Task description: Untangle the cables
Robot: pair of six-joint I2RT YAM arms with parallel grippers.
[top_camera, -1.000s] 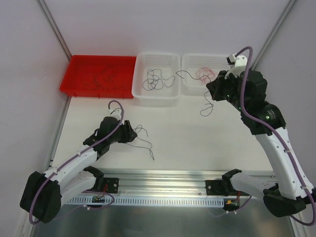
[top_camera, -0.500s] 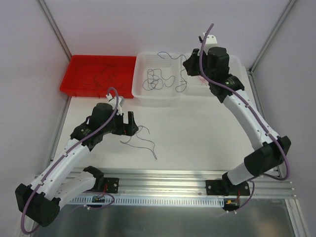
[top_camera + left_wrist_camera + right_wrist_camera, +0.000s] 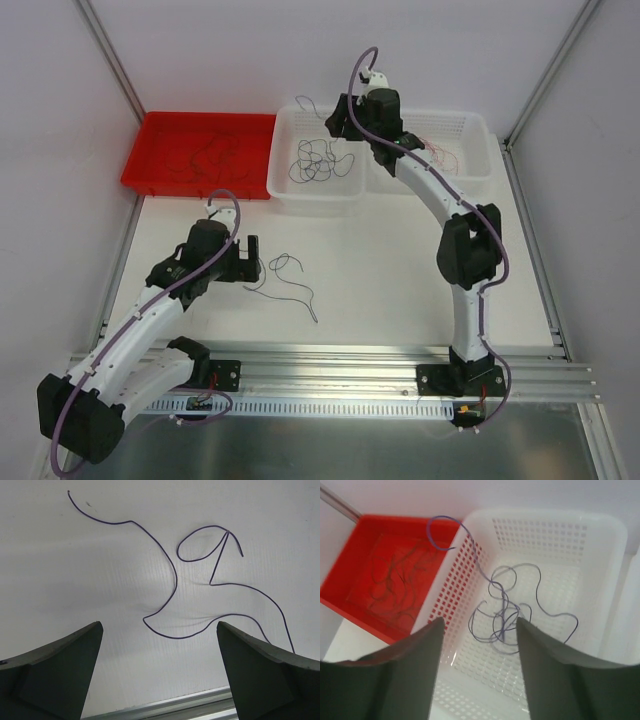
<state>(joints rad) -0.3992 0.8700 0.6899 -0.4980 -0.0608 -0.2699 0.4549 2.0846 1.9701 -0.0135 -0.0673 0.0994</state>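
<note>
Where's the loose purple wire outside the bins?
Top view: purple wire on the table left of centre, just right of the left claw, in front of the middle white basket.

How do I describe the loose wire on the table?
On the white tabletop, in front of the left gripper, lies a thin dark purple curly wire. It is the only wire on bare table, not in the red tray or white baskets.

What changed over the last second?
The right tool swung left from the right white basket to over the middle white basket and opened, releasing its dark cable there. The left tool opened, letting go of the purple cable on the table. Red tray and its cables unchanged.
</note>
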